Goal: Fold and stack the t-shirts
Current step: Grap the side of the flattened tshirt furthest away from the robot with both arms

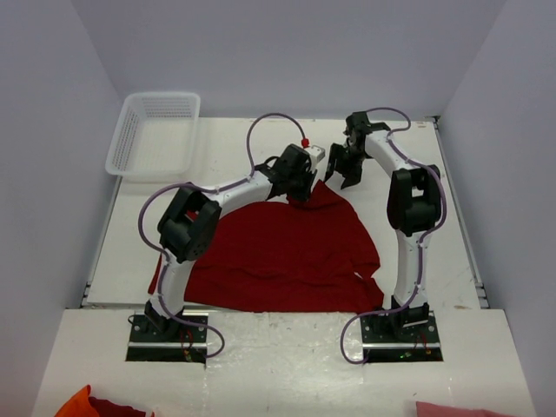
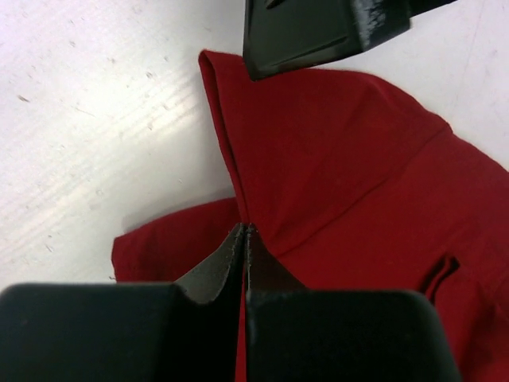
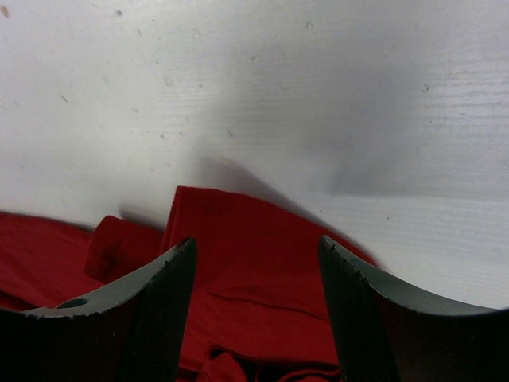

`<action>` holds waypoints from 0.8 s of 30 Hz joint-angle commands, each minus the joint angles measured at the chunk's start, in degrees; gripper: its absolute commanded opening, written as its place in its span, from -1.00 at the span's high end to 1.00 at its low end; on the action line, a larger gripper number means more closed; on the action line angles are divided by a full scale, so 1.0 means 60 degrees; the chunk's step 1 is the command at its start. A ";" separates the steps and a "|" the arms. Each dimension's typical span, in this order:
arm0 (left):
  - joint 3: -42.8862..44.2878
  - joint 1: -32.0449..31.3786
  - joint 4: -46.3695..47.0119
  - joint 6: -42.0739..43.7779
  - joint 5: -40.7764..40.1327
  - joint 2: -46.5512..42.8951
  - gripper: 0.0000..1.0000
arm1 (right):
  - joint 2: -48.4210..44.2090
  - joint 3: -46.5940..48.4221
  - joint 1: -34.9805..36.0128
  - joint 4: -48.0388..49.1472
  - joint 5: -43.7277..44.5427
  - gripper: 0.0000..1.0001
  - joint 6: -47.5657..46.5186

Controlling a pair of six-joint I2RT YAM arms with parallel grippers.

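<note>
The dark red t-shirt (image 1: 278, 256) lies spread on the white table (image 1: 426, 261) between the arms. The left gripper (image 2: 245, 231) is pinched tight on its far edge. The right gripper (image 3: 254, 255) hangs just over that edge, fingers apart and empty.

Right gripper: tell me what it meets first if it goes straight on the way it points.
The right gripper would likely meet the t-shirt edge showing between its open fingers first, then bare table; depth is unclear.
</note>
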 commanded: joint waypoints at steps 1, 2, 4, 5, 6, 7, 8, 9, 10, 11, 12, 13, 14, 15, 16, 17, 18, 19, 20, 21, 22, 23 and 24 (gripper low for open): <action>-0.0420 -0.0170 0.0452 -0.0236 0.0132 -0.0608 1.00 | -0.0544 -0.0392 0.0128 0.0215 -0.0248 -0.27 -0.0137; -0.0509 -0.0213 0.0481 -0.0265 0.0161 -0.0638 1.00 | -0.0617 -0.0480 0.0143 0.0273 -0.0248 -0.27 -0.0137; -0.0771 -0.0287 0.0583 -0.0309 0.0235 -0.0769 1.00 | -0.0676 -0.0685 0.0172 0.0318 -0.0233 -0.27 -0.0152; -0.0846 -0.0302 0.0613 -0.0352 0.0264 -0.0842 1.00 | -0.0778 -0.0802 0.0201 0.0347 -0.0204 -0.27 -0.0166; -0.0933 -0.0331 0.0700 -0.0367 0.0308 -0.0887 1.00 | -0.0866 -0.0890 0.0216 0.0391 -0.0175 -0.27 -0.0167; -0.1079 -0.0345 0.0730 -0.0382 0.0308 -0.0916 1.00 | -0.0939 -0.0963 0.0231 0.0478 -0.0131 -0.27 -0.0181; -0.1124 -0.0375 0.0759 -0.0397 0.0308 -0.0960 1.00 | -0.1128 -0.1153 0.0231 0.0537 -0.0058 -0.27 -0.0167; -0.1197 -0.0389 0.0803 -0.0397 0.0308 -0.0989 1.00 | -0.1232 -0.1241 0.0217 0.0610 -0.0028 -0.27 -0.0167; -0.1314 -0.0419 0.0818 -0.0397 0.0294 -0.0990 1.00 | -0.1334 -0.1300 0.0216 0.0683 0.0015 -0.27 -0.0167; -0.1344 -0.0419 0.0833 -0.0397 0.0293 -0.1004 1.00 | -0.1437 -0.1489 0.0231 0.0742 0.0074 -0.27 -0.0152; -0.1359 -0.0419 0.0833 -0.0382 0.0293 -0.0990 1.00 | -0.1655 -0.1564 0.0231 0.0801 0.0074 -0.27 -0.0166; -0.1403 -0.0433 0.0862 -0.0382 0.0279 -0.0990 1.00 | -0.1745 -0.1623 0.0246 0.0888 0.0074 -0.27 -0.0210; -0.1418 -0.0434 0.0862 -0.0382 0.0279 -0.0975 1.00 | -0.1862 -0.1768 0.0260 0.0947 0.0074 -0.27 -0.0254; -0.1418 -0.0419 0.0877 -0.0368 0.0293 -0.0960 1.00 | -0.1950 -0.1842 0.0304 0.1006 0.0104 -0.27 -0.0327; -0.1403 -0.0433 0.0891 -0.0353 0.0279 -0.0946 1.00 | -0.2139 -0.1901 0.0304 0.1079 0.0147 -0.28 -0.0371; -0.1389 -0.0419 0.0877 -0.0324 0.0250 -0.0888 1.00 | -0.2214 -0.2003 0.0333 0.1109 0.0133 -0.28 -0.0401; -0.1359 -0.0419 0.0877 -0.0309 0.0250 -0.0872 1.00 | -0.2301 -0.2019 0.0348 0.1094 0.0032 -0.27 -0.0488; -0.1374 -0.0433 0.0891 -0.0294 0.0249 -0.0858 1.00 | -0.2288 -0.1990 0.0377 0.0978 -0.0013 -0.27 -0.0532; -0.1374 -0.0419 0.0892 -0.0294 0.0206 -0.0858 1.00 | -0.2273 -0.1917 0.0436 0.0934 0.0001 -0.28 -0.0562; -0.1359 -0.0419 0.0892 -0.0294 0.0220 -0.0858 1.00 | -0.2273 -0.1887 0.0451 0.0904 -0.0013 -0.28 -0.0577; -0.1359 -0.0419 0.0892 -0.0280 0.0220 -0.0858 1.00 | -0.2200 -0.1872 0.0480 0.0860 -0.0028 -0.28 -0.0591; -0.1359 -0.0433 0.0906 -0.0294 0.0220 -0.0872 1.00 | -0.2185 -0.1814 0.0495 0.0874 -0.0028 -0.27 -0.0591; -0.1374 -0.0419 0.0921 -0.0294 0.0249 -0.0872 1.00 | -0.2141 -0.1770 0.0509 0.0875 -0.0043 -0.27 -0.0591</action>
